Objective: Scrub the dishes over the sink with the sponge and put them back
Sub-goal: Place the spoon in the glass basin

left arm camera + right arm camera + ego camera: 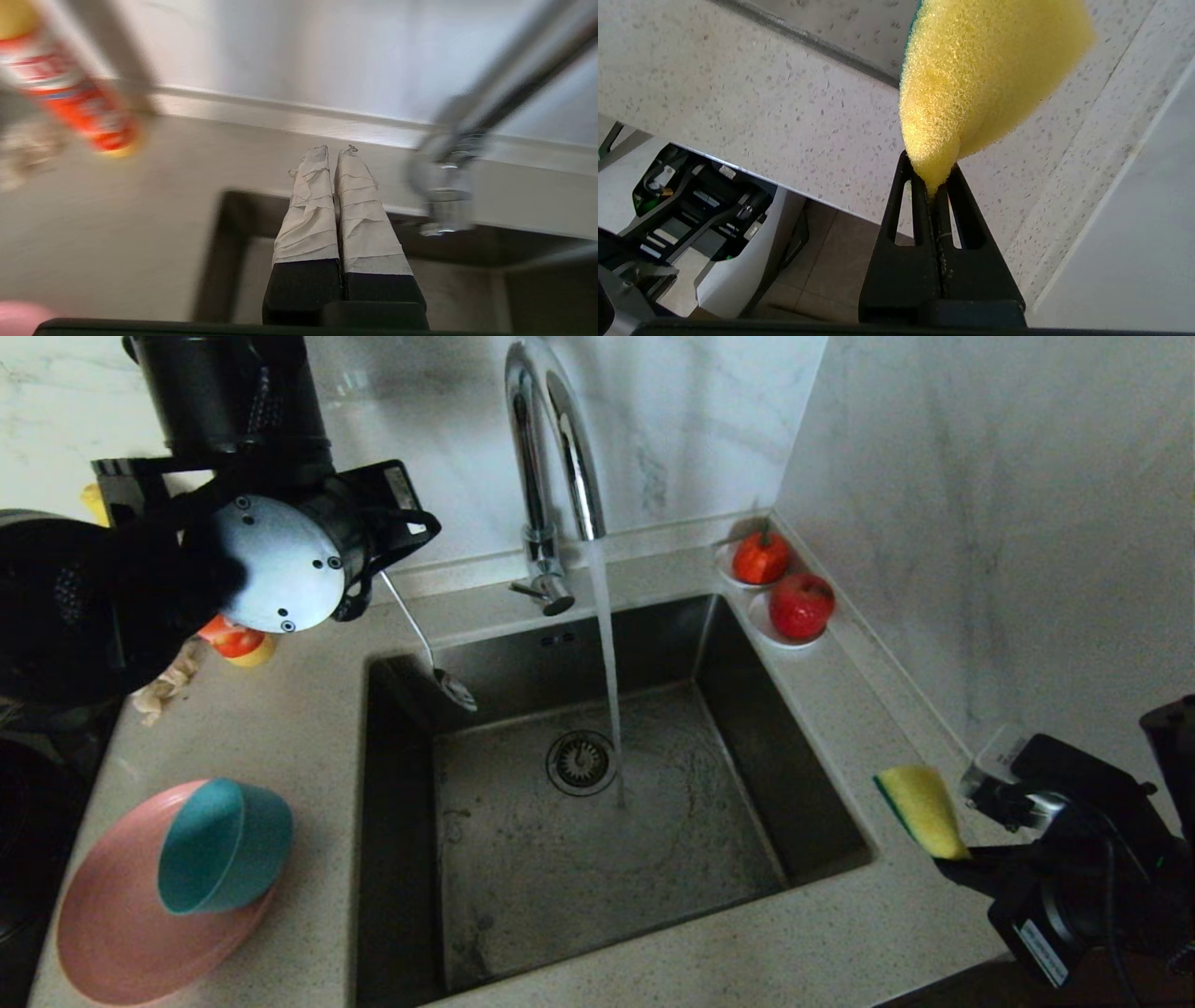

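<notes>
Meanwhile, left gripper [335, 156] pinching silver spoon [431, 660] over sink [822, 821] far-left corner, right gripper [932, 189] clamping yellow sponge [980, 79] near right, tap [551, 476] running.

No lettering can be read anywhere. The red-and-yellow plastic bottle [70, 100] left of the chrome gooseneck tap [472, 154] bears a white label band, its print too blurred to read.

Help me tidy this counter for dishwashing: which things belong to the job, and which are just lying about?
Job:
- spoon, held by the left gripper over the sink
- sponge, in the right gripper
- pink plate with the teal bowl on it
- running tap

Lying about:
- two saucers of red fruit
- rag
- red and yellow bottle
</notes>
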Tool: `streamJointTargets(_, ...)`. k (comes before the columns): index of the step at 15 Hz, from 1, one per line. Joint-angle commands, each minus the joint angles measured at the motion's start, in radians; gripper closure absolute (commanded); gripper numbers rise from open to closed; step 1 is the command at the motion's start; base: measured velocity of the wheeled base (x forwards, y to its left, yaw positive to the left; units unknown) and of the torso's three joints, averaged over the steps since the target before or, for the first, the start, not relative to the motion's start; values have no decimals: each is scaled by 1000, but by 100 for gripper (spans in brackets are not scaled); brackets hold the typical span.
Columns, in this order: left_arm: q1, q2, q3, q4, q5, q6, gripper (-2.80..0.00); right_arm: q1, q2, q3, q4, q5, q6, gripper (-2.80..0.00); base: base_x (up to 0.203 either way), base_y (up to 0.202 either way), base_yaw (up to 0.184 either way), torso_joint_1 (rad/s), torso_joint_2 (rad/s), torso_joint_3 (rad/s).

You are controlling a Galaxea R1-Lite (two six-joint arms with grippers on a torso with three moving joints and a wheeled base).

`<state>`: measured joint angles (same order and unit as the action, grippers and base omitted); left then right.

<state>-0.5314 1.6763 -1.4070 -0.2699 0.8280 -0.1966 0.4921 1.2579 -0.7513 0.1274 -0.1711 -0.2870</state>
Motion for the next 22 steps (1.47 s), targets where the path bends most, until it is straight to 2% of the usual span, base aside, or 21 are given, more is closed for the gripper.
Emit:
streamJointTargets(1,61,-64,50,-3,23,0,0,0,-7,7,1,-1,-2,0,0,0,0,0,0,0)
streamJointTargets(5,214,-128,53,27,25,0,0,0,2,8,1,-1,-4,0,0,0,0,0,0,0)
streamJointTargets(7,252,-149,52,28,22,-9,0,0,11,20,0,-1,-3,0,0,0,0,0,0,0)
streamJointTargets(10,264,-177,37,30,27,-9,0,0,11,15,0,-1,-6,0,0,0,0,0,0,0)
streamJointTargets(15,419,-217,48,68,25,-9,0,0,12,27,0,1,-4,0,0,0,0,0,0,0)
streamJointTargets(17,440,-267,59,91,26,-7,0,0,14,30,-2,1,-4,0,0,0,0,0,0,0)
streamJointTargets(22,583,-389,153,126,22,-1,0,0,11,38,-2,1,-2,0,0,0,0,0,0,0)
